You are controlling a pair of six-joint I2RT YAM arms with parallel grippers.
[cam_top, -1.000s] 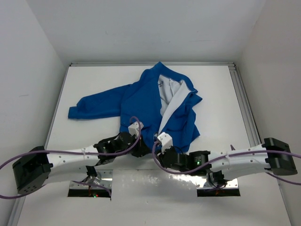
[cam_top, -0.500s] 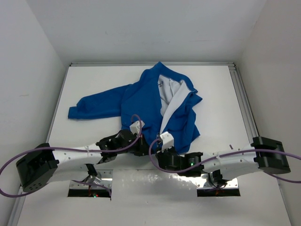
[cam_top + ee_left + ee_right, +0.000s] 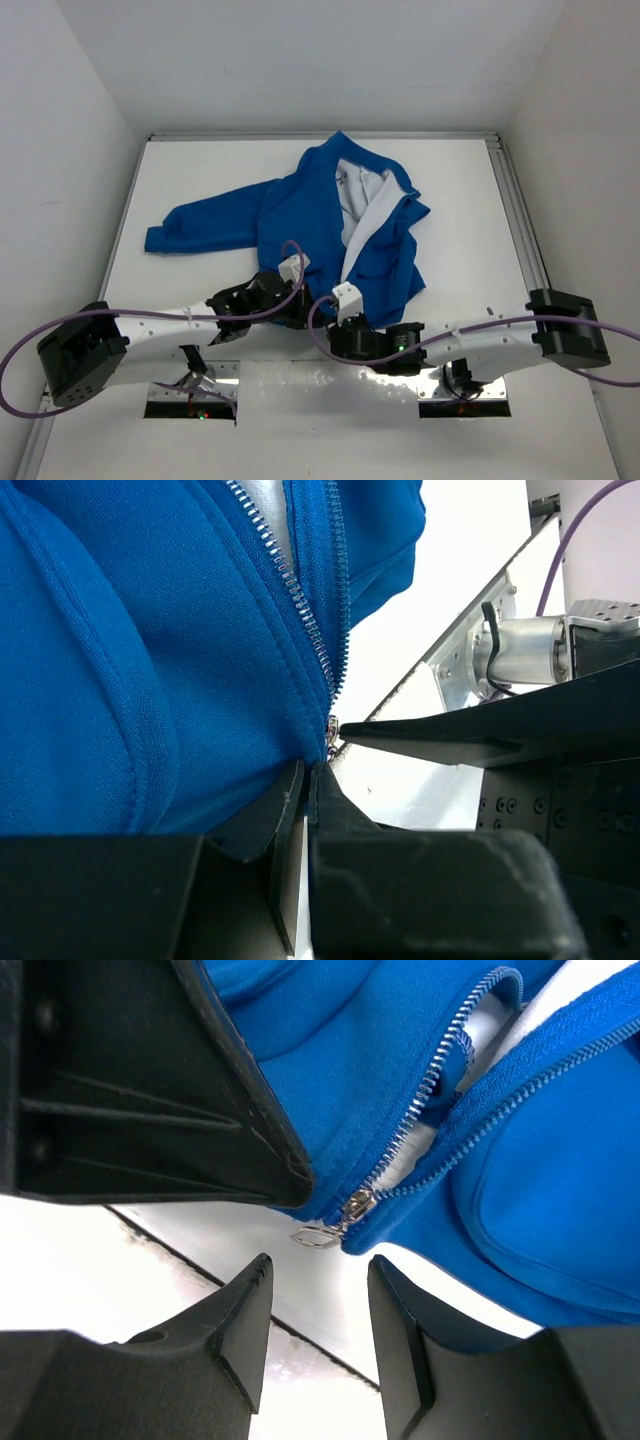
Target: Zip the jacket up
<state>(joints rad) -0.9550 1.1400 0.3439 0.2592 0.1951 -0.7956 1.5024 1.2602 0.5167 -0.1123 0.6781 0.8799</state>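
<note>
Both arms have edged inward over the past second, the right arm's elbow swinging left and the left arm's sliding right, drawing the two tools closer at the near hem of the jacket (image 3: 300,215). The blue jacket lies on the white table (image 3: 460,200) toward its far middle, collar away from the arms, one sleeve (image 3: 195,230) stretched out to the left and the front parted to show a pale lining (image 3: 365,205). At the bottom of the zip, the left gripper (image 3: 306,780) has its fingers closed to a thin slit right at the hem; whether cloth is caught between them cannot be told. The right gripper (image 3: 318,1295) stands open and holds nothing, its two fingertips spread just below the small metal zip pull (image 3: 316,1238), which hangs from the slider (image 3: 357,1203) at the zip's lower end. From the slider the two rows of zip teeth (image 3: 290,580) run upward and apart. In the left wrist view one right finger points at the zip's foot, close beside the left fingertips.
</note>
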